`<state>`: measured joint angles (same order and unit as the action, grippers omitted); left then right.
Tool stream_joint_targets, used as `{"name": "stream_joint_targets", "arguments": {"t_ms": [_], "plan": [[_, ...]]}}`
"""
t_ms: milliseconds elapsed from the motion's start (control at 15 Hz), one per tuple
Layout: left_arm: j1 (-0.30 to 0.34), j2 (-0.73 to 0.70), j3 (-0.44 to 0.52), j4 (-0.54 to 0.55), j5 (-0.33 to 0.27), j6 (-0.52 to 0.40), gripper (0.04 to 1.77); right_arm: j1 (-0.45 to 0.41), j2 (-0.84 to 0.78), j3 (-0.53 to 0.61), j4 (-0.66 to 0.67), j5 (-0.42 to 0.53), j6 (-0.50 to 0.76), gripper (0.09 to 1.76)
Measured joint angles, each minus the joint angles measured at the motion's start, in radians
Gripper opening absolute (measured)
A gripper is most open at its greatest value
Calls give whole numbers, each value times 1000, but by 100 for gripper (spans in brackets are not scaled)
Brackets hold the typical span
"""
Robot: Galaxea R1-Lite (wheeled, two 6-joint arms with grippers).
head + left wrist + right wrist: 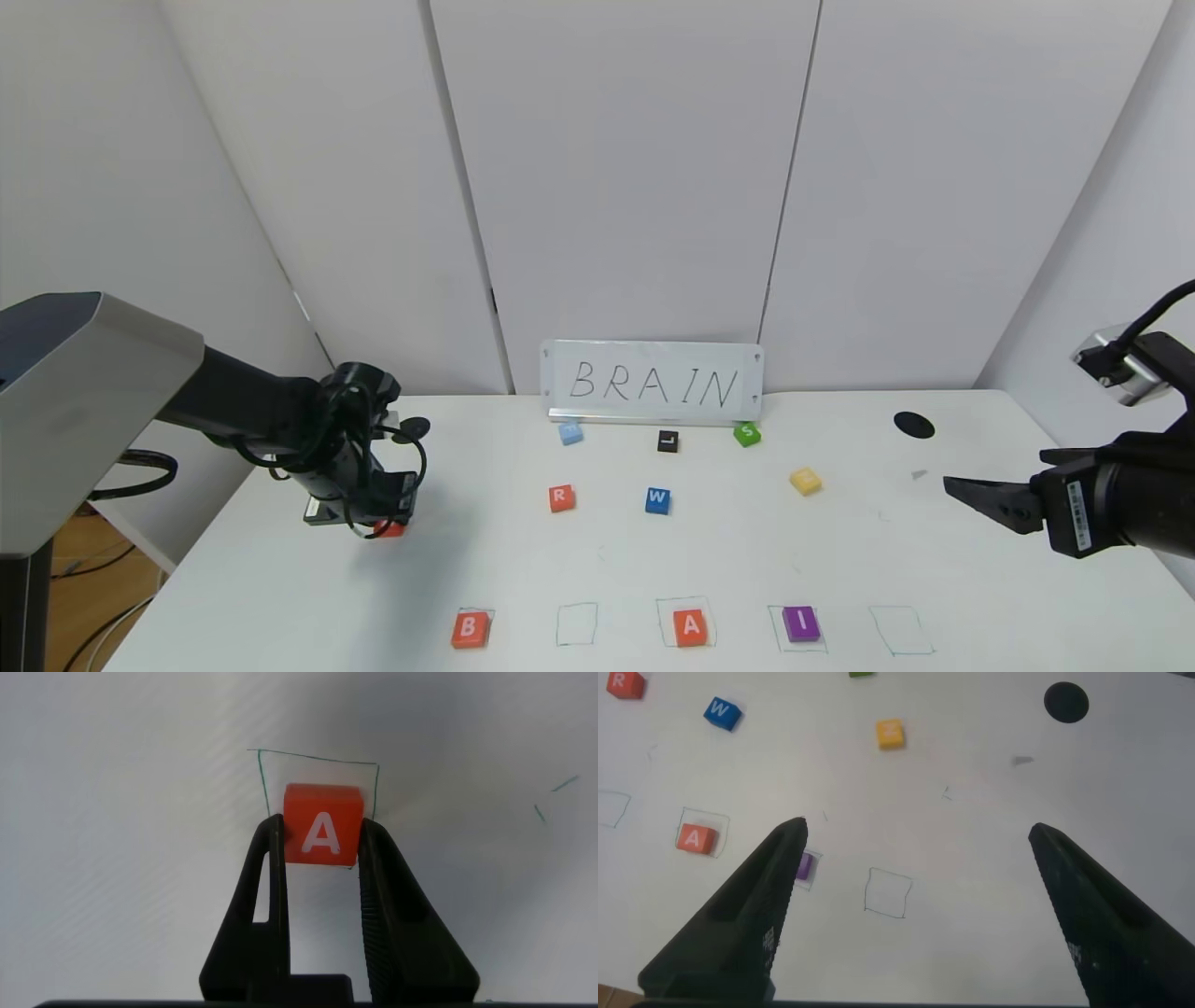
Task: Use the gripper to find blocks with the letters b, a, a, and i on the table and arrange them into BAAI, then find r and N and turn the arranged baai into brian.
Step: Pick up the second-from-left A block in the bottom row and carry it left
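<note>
My left gripper [388, 525] is at the left side of the table [709, 551], shut on an orange-red A block [320, 826]; that block [389, 529] shows at its tip, low over the surface. A green drawn square [374, 767] lies behind it. In the front row stand B [470, 629], a second A [690, 627] and the purple I [801, 623], the A and I inside drawn squares. The r [561, 497] and the yellow N [806, 481] lie mid-table. My right gripper [917, 829] hovers open and holding nothing at the right side [971, 490].
A blue W block [657, 500] lies mid-table; a light blue block [570, 432], a black block [667, 441] and a green S block [747, 433] lie toward the back. A BRAIN sign [653, 383] stands against the wall. Empty drawn squares [577, 623] [901, 630] lie between the B and A and right of the I. A black hole [914, 425] is at back right.
</note>
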<state>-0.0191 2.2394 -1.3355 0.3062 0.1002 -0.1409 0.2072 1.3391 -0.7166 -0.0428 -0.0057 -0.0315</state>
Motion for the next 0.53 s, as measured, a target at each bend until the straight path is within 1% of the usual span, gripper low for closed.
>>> {"name": "stream_joint_targets", "arguments": {"t_ms": [533], "plan": [[0, 5, 7, -1, 9, 4, 49, 3, 0, 3, 0, -1, -5, 171]]}}
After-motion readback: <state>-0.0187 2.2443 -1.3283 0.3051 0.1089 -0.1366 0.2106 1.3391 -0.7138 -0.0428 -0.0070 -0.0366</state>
